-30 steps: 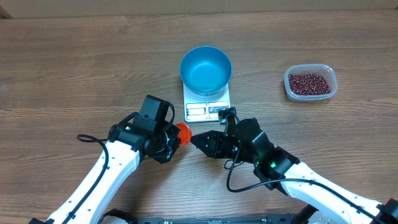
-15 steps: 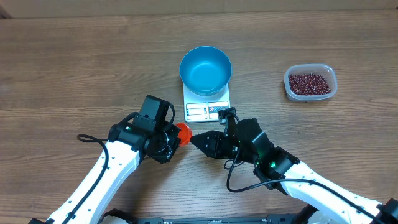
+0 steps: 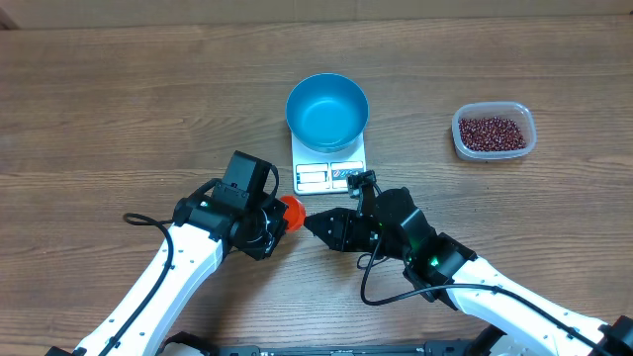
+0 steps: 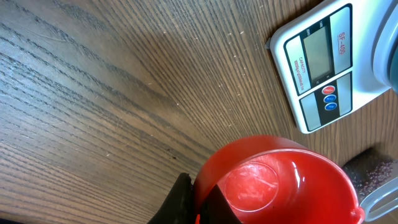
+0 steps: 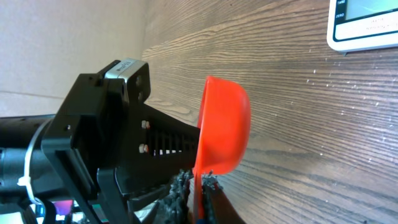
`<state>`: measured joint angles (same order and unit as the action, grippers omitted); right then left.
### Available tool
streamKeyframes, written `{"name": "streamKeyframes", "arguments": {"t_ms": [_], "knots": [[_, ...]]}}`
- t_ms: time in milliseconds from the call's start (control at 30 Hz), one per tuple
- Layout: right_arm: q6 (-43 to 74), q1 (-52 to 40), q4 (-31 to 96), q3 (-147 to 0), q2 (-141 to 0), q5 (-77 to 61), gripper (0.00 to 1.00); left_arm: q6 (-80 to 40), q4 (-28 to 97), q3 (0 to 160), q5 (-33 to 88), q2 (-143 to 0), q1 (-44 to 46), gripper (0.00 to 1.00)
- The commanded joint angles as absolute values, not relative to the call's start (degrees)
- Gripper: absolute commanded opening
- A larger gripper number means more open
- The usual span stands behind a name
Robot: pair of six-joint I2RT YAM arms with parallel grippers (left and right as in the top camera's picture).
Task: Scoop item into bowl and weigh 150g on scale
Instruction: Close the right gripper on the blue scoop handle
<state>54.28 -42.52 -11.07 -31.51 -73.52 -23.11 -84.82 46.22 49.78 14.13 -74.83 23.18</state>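
Observation:
A red plastic scoop (image 3: 288, 210) hangs just above the table, in front of the scale (image 3: 329, 174). My left gripper (image 3: 276, 217) is shut on the scoop's cup (image 4: 273, 180), with one black finger (image 4: 181, 200) against its rim. From the right, my right gripper (image 3: 309, 223) is shut on the scoop's thin handle (image 5: 198, 186), its rough pads (image 5: 180, 186) on either side. The cup (image 5: 222, 134) is empty. The blue bowl (image 3: 327, 109) stands empty on the scale. The beans (image 3: 492, 131) lie in a clear tub at the far right.
The clear rectangular tub (image 3: 494, 150) sits on the table right of the scale. The scale's display and buttons (image 4: 320, 68) face the arms. The left arm's black wrist housing (image 5: 106, 124) fills the left of the right wrist view.
Both arms and the scoop stay where they were. The right gripper's fingers have drawn slightly tighter on the handle.

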Motion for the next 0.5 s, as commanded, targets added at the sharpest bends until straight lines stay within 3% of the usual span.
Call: {"name": "streamKeyframes", "arguments": {"t_ms": [0,233,467], "knots": [[54.0,-42.9,-12.3,-32.9,-73.3,-23.0,0.05,-81.7,46.3,50.7,16.5,-75.3,24.5,0.04],[51.7,-42.9,-12.3,-32.9,-73.3,-23.2,0.04,-80.7,46.5,50.7,16.4,-75.3,24.5,0.05],[50.1,-42.9,-10.7,-32.9,-73.3,-24.3,0.04,-80.7,46.5,50.7,16.3,-75.3,24.5,0.3]]}}
